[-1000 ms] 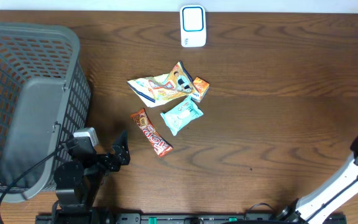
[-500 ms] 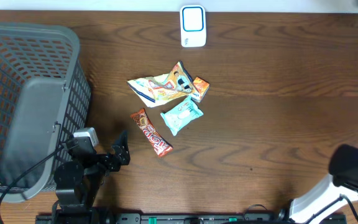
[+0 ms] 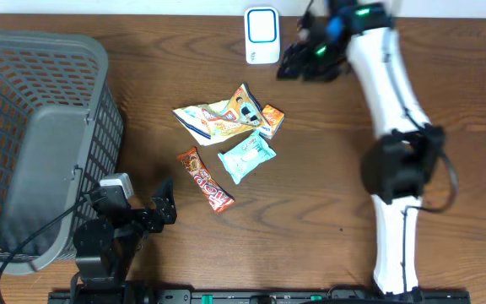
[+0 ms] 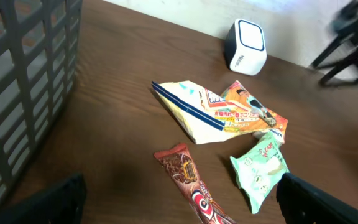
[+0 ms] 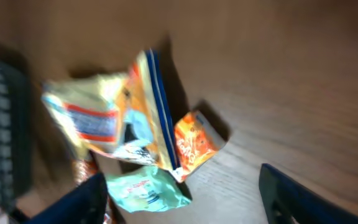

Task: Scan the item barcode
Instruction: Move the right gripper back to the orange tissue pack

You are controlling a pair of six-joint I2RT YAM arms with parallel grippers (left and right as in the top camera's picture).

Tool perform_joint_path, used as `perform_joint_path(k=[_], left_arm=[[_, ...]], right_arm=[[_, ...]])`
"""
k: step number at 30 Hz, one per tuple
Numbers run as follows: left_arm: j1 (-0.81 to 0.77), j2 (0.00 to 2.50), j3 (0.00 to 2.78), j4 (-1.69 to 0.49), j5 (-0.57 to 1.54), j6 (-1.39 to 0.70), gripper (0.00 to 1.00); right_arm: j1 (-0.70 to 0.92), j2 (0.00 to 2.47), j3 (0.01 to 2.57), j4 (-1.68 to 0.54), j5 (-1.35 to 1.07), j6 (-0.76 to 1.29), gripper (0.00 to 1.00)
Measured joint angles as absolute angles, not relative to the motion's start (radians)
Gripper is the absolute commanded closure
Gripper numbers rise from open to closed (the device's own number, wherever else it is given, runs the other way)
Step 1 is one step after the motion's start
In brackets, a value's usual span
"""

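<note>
**Reach for a snack beside the scanner**

Snacks lie in a loose cluster at the middle of the table [image 3: 445, 101]. There is a big bag [image 3: 218, 118] with an orange packet [image 3: 273, 120] tucked against its right end. A teal packet [image 3: 245, 156] sits just below them, and a chocolate bar [image 3: 205, 179] lies a little apart to the lower left. The scanner [image 3: 261, 35] stands upright at the far edge, near the cluster.

The right gripper [image 3: 294, 66] hangs just beside the scanner and above the snacks. In the wrist view its two fingers stand apart with nothing between them, so it is open and empty. That view is blurred, so fine aim cannot be judged from it. The left gripper [image 3: 165, 207] is held up beside the basket [image 3: 57, 51], fingers spread wide and also empty.

The step in hand looks like picking one item. The orange packet or the teal packet would likely be easiest, since each lies flat with a free edge. The big bag is crumpled and overlaps the orange packet, so a pinch there could drag both.

Come down over one packet only and close on an edge rather than the middle, so the printed faces stay clear. No barcode shows in any view, so it may be underneath. The packet will probably need turning before it faces the scanner's window.
</note>
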State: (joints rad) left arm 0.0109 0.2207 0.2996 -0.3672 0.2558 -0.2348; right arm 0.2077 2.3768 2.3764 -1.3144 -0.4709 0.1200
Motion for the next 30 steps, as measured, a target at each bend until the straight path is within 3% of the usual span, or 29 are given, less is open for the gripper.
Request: perform_joint_path(k=[6, 21, 23, 27, 29, 30], left_arm=[[0.011, 0.221, 0.3, -0.367, 0.256, -0.235, 0.02], [0.011, 0.221, 0.3, -0.367, 0.256, -0.235, 0.02], [0.011, 0.221, 0.3, -0.367, 0.256, -0.235, 0.02], [0.011, 0.221, 0.3, -0.367, 0.256, -0.235, 0.02], [0.011, 0.221, 0.3, -0.367, 0.256, -0.235, 0.02], [0.011, 0.221, 0.3, -0.367, 0.256, -0.235, 0.02]], right_arm=[[0.253, 2.533, 2.365, -1.37, -0.456, 0.21, 0.44], [0.282, 2.537, 2.299, -1.292, -0.403, 0.421, 0.46], [0.297, 2.537, 2.27, -1.272, -0.402, 0.437, 0.51], [0.321, 2.537, 2.212, -1.229, -0.402, 0.469, 0.78], [0.325, 2.532, 2.188, -1.207, -0.416, 0.48, 0.99], [0.324, 2.524, 2.174, -1.199, -0.423, 0.487, 0.99]])
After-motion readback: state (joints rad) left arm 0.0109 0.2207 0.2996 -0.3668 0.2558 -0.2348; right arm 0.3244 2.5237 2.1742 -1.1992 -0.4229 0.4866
